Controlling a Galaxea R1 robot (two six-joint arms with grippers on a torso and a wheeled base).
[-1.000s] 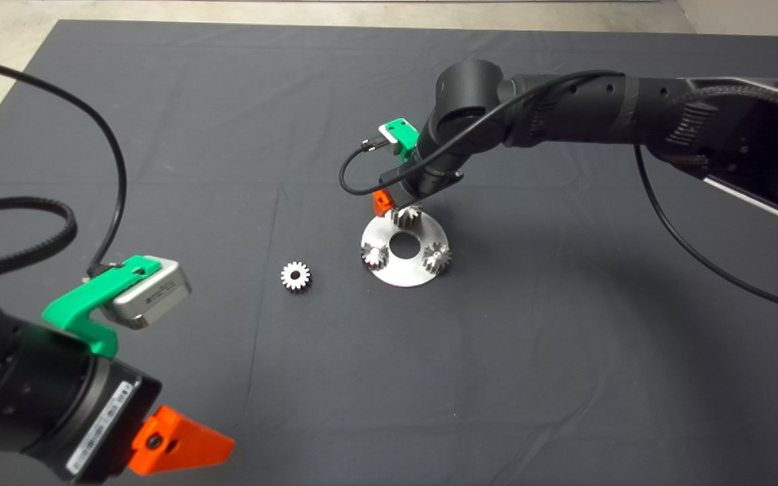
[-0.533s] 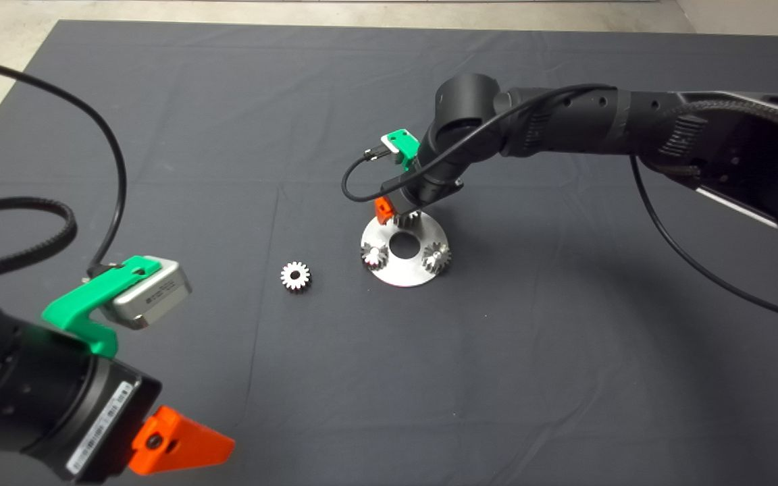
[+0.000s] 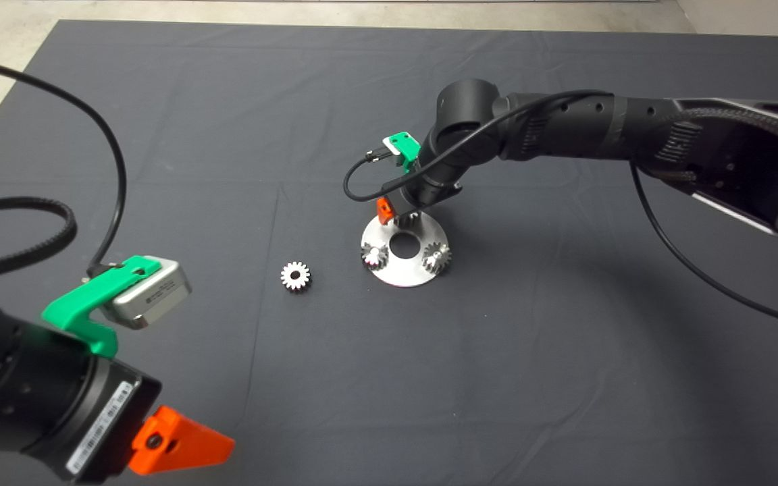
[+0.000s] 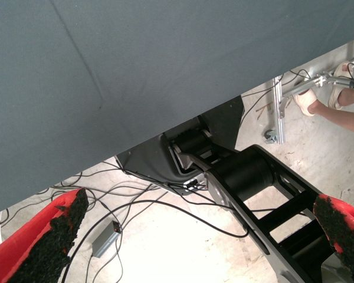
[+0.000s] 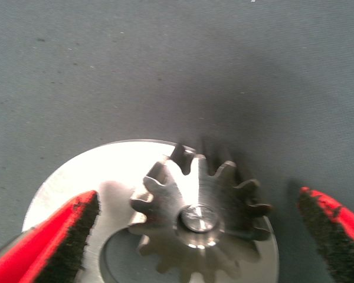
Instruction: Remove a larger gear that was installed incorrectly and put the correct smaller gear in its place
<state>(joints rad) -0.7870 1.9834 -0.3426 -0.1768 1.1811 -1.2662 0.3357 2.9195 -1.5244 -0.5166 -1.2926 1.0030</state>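
**Inspector:** Risk first. Right claw stands around the larger gear, fingers apart, one on each side with clear air between pads and teeth. The gear sits on a pin on the round steel plate, at the plate's far edge.

**Assessor:** What could fail?

**Inspector:** In my judgement, three things. If the pads close on tooth tips and not across the body, the gear could twist out. If the lift is not straight along the pin, the gear may bind and drag the plate, which seems to lie loose on the tabletop. A dragged plate could also upset the two other gears mounted on it.

**Assessor:** Where is the replacement?

**Inspector:** The smaller gear lies flat on the tabletop, apart from the plate, on the side toward the left arm. Untouched.

**Assessor:** Arm pose?

**Inspector:** The right arm reaches in from the right, wrist bent downward, claw pointing steeply down at the plate's far edge. One red finger shows beside the gear in the head view; the other is hidden behind the wrist.

**Assessor:** And the left?

**Inspector:** Left claw is parked at the near left corner, fingers wide apart, holding nothing. Its camera shows the tabletop's edge, cables on the floor and a person's feet beyond.
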